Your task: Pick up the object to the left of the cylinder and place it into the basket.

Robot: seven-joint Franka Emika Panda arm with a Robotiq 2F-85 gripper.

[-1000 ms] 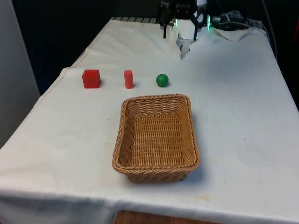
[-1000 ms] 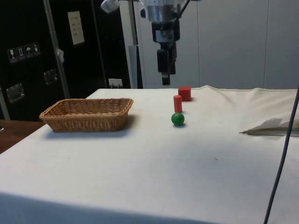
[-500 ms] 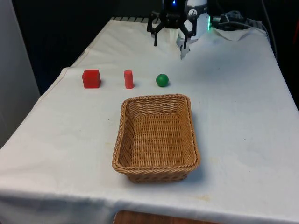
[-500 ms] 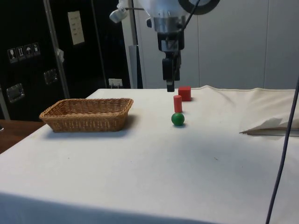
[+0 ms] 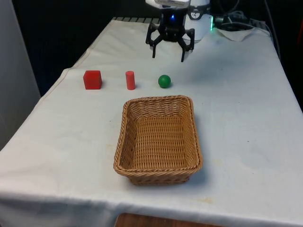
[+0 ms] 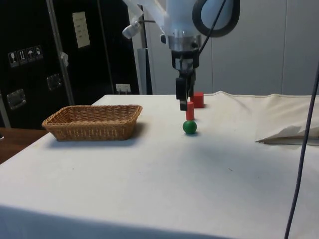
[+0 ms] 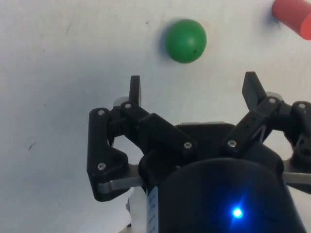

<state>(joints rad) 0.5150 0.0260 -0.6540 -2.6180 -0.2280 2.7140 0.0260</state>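
Nothing is picked yet. I see my gripper (image 5: pixel 168 53) spread wide and empty, hovering beyond the green ball (image 5: pixel 164 81). The red cube (image 5: pixel 92 79) sits untouched, at the front view's left of the cylinder (image 5: pixel 130 80); the basket (image 5: pixel 157 173) holds nothing.

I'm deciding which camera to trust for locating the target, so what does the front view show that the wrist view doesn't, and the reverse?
Front view alone: the red cube at the row's left end, the whole red cylinder standing upright, and the wicker basket nearer the camera.
Wrist view alone: a close look at the open fingers above the bare cloth.
Both: the green ball, the gripper empty in the air, and part of the cylinder.
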